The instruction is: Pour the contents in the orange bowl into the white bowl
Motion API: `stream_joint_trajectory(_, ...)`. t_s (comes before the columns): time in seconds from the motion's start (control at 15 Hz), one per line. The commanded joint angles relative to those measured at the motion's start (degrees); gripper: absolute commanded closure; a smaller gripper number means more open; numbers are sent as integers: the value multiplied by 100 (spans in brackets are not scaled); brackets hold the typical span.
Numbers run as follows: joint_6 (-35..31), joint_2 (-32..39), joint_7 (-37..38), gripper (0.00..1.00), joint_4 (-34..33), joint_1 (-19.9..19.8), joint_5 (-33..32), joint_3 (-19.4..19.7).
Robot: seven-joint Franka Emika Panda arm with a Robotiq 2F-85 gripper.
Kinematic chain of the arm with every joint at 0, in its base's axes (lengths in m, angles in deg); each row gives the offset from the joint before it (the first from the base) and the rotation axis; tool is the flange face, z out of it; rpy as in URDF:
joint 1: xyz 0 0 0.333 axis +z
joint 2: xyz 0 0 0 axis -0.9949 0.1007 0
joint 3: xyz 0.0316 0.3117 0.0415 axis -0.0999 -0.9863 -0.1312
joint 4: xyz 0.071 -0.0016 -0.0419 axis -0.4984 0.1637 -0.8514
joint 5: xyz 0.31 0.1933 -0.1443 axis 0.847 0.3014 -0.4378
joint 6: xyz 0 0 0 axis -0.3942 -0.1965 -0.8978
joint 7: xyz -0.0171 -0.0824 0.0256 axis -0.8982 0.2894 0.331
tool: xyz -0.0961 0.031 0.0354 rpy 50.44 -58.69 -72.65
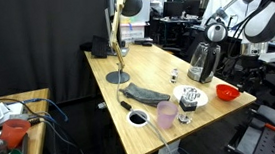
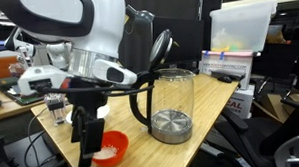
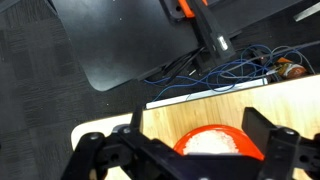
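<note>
The end effector point(image 3: 190, 165) is closest to us in the wrist view. Its two dark fingers are spread wide and hold nothing. Just under it sits the small, shiny red-orange plastic bowl point(image 3: 218, 142), with something white inside. In an exterior view the fingers come down right by the rim of this bowl point(image 2: 110, 148). I cannot tell if they touch it.

The bowl is close to the edge of the pale wooden tabletop point(image 1: 148, 73), so a push could knock it off. A tall clear glass jug point(image 2: 171, 108) stands near it.

Farther along are the small round white bowl point(image 1: 192, 95), a short clear glass point(image 1: 187, 111) and a see-through pink cup point(image 1: 166, 114). The glass and cup stand just beside the white bowl.

I think the step now is to grab the orange bowl. To do it well, put one finger inside the rim and one outside, then squeeze firmly, because the shiny side may slip. Lift it flat so nothing spills. Keep away from the jug and the glass. Tip it slowly once it is over the white bowl.
</note>
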Motion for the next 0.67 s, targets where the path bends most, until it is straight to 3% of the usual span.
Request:
stream_joint_trajectory(0.0,-82,633,77,0,-551,78,220,87)
stream_joint_trajectory(0.6,31,1605,49,0,-1298,43,432,56)
